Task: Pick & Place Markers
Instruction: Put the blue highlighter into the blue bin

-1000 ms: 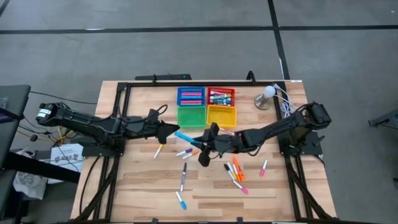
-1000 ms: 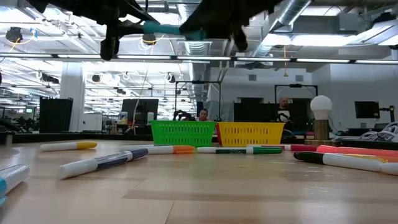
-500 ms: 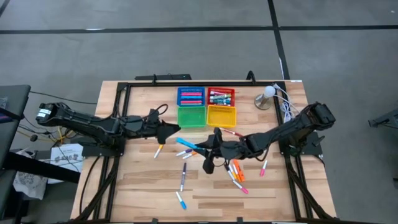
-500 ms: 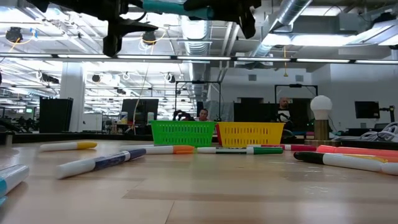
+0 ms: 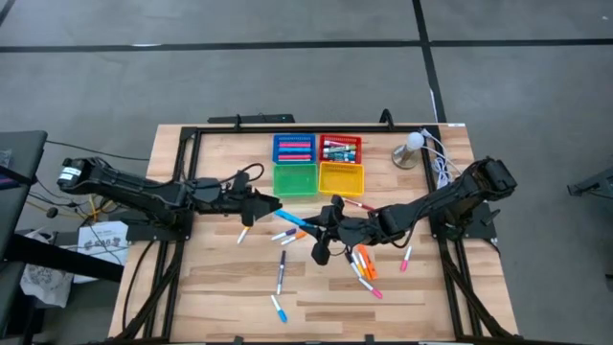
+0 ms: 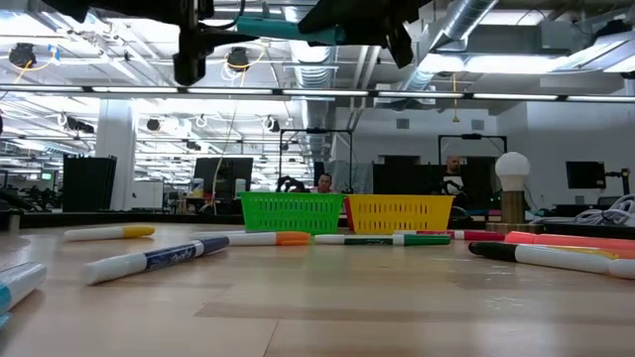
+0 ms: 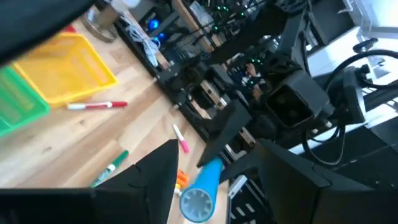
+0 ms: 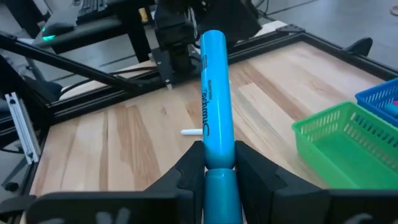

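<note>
A light-blue marker (image 5: 292,220) hangs in the air over the table's middle, between my two grippers. My right gripper (image 5: 321,228) is shut on the end nearer the table's right. My left gripper (image 5: 269,204) stands open at the other end (image 7: 199,198), a finger on either side of it. Many more markers (image 5: 281,273) in several colours lie loose on the wooden table; in the low view they lie flat (image 6: 159,260). Some markers sit in the red tray (image 5: 340,149) and the blue tray (image 5: 294,149). My right gripper pinches the light-blue marker between its two fingers near one end, where the cap meets the body (image 8: 217,160). The fingers lie along the marker, which sticks out past them toward my left arm. It is about level and lifted clear of the table.
Four trays stand at the back middle: blue, red, a green one (image 5: 295,178) and a yellow one (image 5: 341,177). A small white lamp (image 5: 410,149) with cables is at the back right. A black frame (image 5: 192,144) runs round the table. Bare wood lies near the front edge.
My left gripper has opened around the light-blue marker's end, tipping a little while staying in place. My right gripper keeps the marker and has drifted slightly toward the table's near edge; the marker stays clear of the table.
</note>
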